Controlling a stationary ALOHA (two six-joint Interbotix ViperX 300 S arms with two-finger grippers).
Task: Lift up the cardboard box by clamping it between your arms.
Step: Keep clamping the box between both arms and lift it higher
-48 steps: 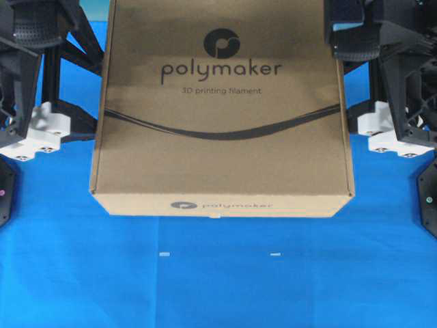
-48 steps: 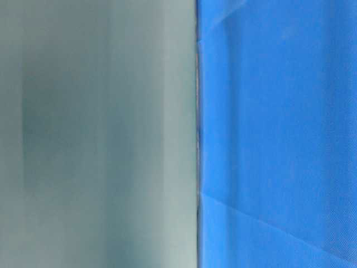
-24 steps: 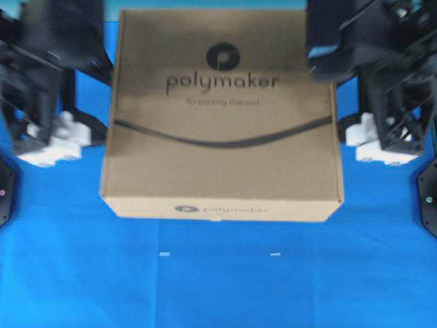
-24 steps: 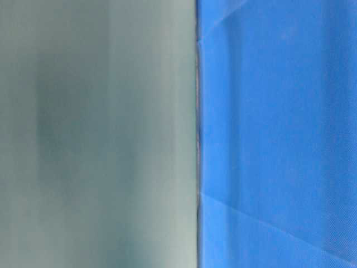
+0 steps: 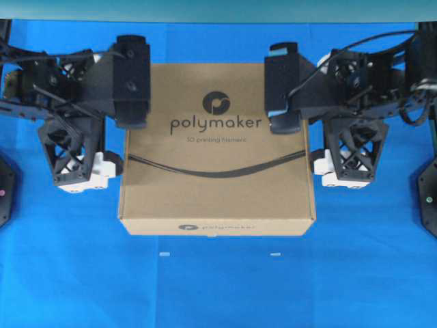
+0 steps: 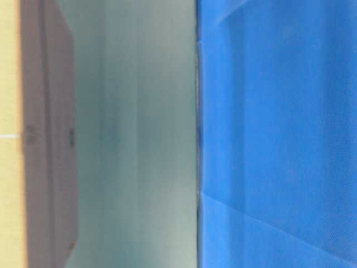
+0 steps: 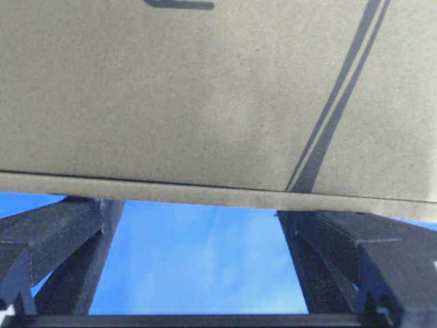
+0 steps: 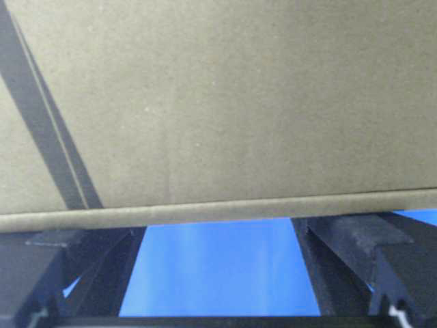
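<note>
Held between two black robot arms, the cardboard box [image 5: 216,154] is up in the air, well above a blue cloth [image 5: 218,287]. It looks stiff and flat-sided, probably moderately heavy, with smooth faces that could slip, so the best hold is a firm squeeze on its left and right side walls, roughly level. The left gripper [image 7: 198,260] has its fingers spread wide beneath the box's edge, closed on nothing; the right gripper [image 8: 215,263] shows the same. The box is square, flat and brown, printed with a dark round emblem, the word "polymaker" and a curved dark line across its top.
</note>
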